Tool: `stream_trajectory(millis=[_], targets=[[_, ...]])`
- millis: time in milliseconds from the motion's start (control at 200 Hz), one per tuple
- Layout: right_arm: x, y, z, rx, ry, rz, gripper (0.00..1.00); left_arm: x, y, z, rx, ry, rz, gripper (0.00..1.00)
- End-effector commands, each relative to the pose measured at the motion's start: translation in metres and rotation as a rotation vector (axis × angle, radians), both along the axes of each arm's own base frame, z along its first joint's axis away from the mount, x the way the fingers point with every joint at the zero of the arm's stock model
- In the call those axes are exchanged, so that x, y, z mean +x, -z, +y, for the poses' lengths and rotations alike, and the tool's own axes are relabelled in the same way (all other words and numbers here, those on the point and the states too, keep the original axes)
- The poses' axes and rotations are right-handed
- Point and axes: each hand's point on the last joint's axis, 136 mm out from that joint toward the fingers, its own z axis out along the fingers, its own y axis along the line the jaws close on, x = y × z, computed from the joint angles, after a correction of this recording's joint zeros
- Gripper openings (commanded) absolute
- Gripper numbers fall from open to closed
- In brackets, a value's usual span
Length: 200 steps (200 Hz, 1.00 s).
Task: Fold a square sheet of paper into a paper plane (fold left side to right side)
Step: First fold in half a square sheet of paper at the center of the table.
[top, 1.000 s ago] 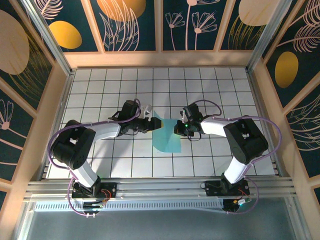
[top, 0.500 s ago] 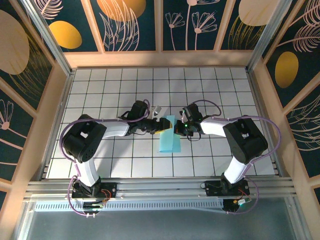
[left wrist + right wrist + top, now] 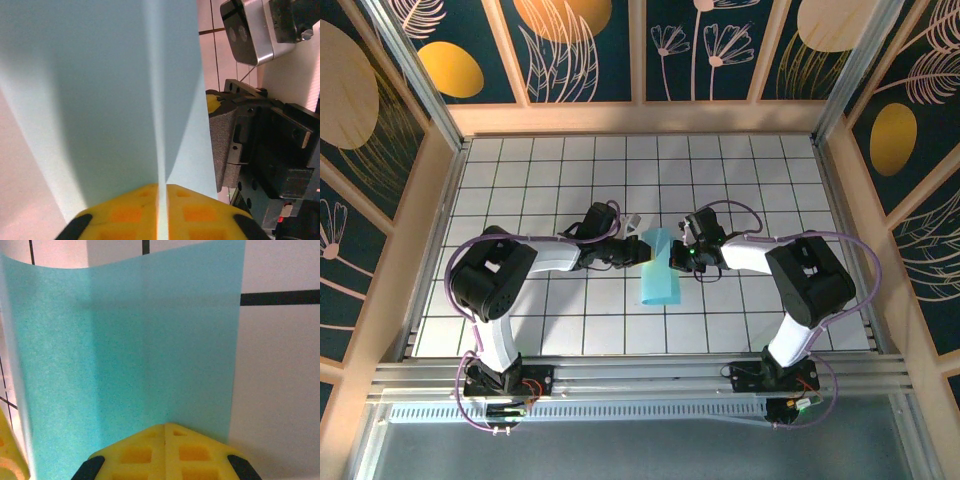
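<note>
Left claw [image 3: 161, 195] pinched tight on blue sheet [image 3: 100, 90]; its edge sits between my yellow pads, paper stretching ahead. Right claw [image 3: 165, 432] shut, pressing down on sheet, which curves up before it. Seen from above, sheet's far end sits between both claws, near end lying toward my bases on tiled table [image 3: 750, 180].

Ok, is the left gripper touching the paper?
Touching. The left wrist view shows the left gripper shut on the paper, with the sheet running out from the seam between its two yellow tips.
</note>
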Motion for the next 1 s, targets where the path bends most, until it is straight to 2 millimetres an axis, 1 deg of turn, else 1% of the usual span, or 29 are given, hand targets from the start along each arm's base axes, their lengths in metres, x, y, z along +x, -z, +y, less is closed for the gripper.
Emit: stream_trajectory(millis=[0,235,380,455,551,656,726,846,911,996], targets=[[-0.011,0.006,-0.002,-0.016,0.003,0.037,0.00,0.003,0.002,0.001,0.035,-0.006,-0.008,0.07],[-0.009,-0.004,-0.001,-0.004,0.005,0.014,0.00,0.003,0.006,0.004,0.058,-0.016,-0.005,0.03],[-0.006,-0.012,-0.005,-0.007,0.014,-0.002,0.10,0.003,0.005,0.004,0.058,-0.019,-0.007,0.03],[-0.004,-0.018,-0.010,-0.025,0.023,-0.016,0.12,0.004,0.004,0.005,0.056,-0.021,-0.011,0.02],[0.000,-0.026,-0.023,-0.045,0.048,-0.039,0.17,0.003,0.002,0.005,0.055,-0.020,-0.012,0.02],[0.004,-0.038,-0.037,-0.028,0.072,-0.065,0.23,0.002,0.002,0.005,0.053,-0.018,-0.012,0.02],[0.005,-0.048,-0.041,0.012,0.066,-0.090,0.29,0.001,0.002,0.006,0.053,-0.019,-0.012,0.02],[-0.004,-0.072,-0.025,0.205,-0.018,-0.108,0.43,0.000,0.002,0.006,0.054,-0.018,-0.010,0.02],[-0.009,-0.079,-0.015,0.283,-0.052,-0.103,0.49,-0.001,0.002,0.007,0.054,-0.018,-0.011,0.02],[-0.013,-0.080,-0.005,0.353,-0.071,-0.083,0.54,-0.001,0.003,0.007,0.053,-0.019,-0.007,0.02]])
